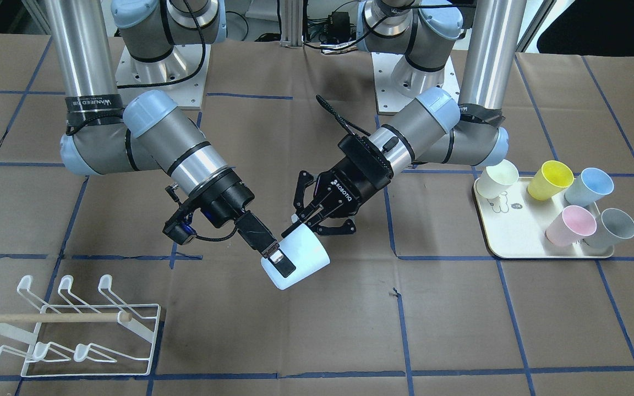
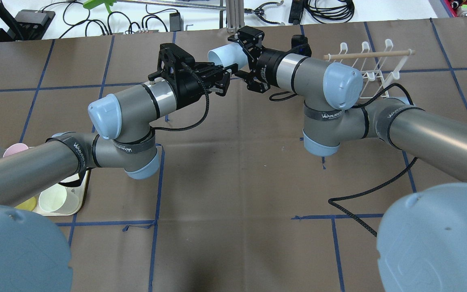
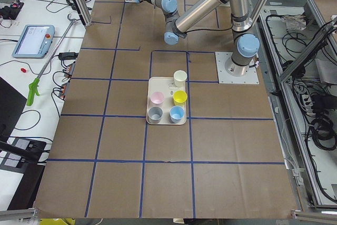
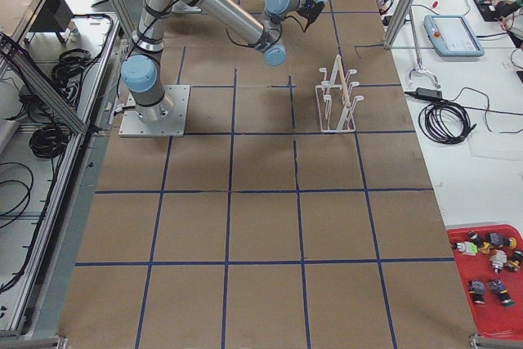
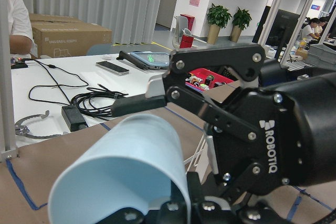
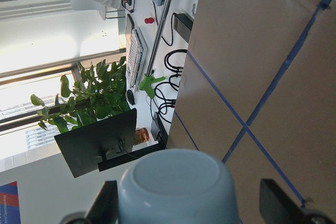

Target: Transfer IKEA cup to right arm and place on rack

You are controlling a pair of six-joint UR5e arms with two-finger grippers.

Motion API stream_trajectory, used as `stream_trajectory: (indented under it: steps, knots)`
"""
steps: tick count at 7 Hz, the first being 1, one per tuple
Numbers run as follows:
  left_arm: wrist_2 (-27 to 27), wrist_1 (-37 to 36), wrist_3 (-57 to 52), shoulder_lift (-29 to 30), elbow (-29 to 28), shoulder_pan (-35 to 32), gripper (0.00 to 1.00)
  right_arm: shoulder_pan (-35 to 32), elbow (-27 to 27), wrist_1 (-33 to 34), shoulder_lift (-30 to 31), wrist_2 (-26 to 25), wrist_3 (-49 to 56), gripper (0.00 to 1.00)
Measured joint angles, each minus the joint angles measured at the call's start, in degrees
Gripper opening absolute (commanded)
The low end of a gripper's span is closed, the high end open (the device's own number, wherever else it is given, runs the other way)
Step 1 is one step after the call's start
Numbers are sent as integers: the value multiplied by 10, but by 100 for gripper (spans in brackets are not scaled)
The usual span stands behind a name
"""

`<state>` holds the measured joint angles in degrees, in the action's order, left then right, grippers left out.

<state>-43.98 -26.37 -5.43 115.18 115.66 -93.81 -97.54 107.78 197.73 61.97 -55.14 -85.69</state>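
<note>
The pale blue IKEA cup (image 1: 306, 256) hangs on its side above the table's middle, between both arms. My left gripper (image 1: 299, 223) is shut on its rim; the cup's open end (image 5: 121, 171) fills the lower left of the left wrist view. My right gripper (image 1: 287, 265) is open and straddles the cup's base end, one fingertip (image 1: 283, 267) lying over the cup wall. In the right wrist view the cup's base (image 6: 178, 182) sits between the spread fingers, with a gap on one side. The white wire rack (image 1: 75, 330) stands empty on the right arm's side.
A cream tray (image 1: 520, 242) with several pastel cups sits on the left arm's side. The wooden dowel (image 1: 47, 317) lies across the rack. A black cable (image 2: 379, 190) trails over the brown table under the right arm.
</note>
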Motion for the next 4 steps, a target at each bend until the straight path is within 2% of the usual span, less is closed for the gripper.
stream_trajectory:
  steps: [2,4]
  knots:
    - [0,0,1,0,0,0,6,1,-2,-2,2,0,0,79]
    - [-1,0,1,-1,0,-1,13,1,-3,-3,3,0,-2,64]
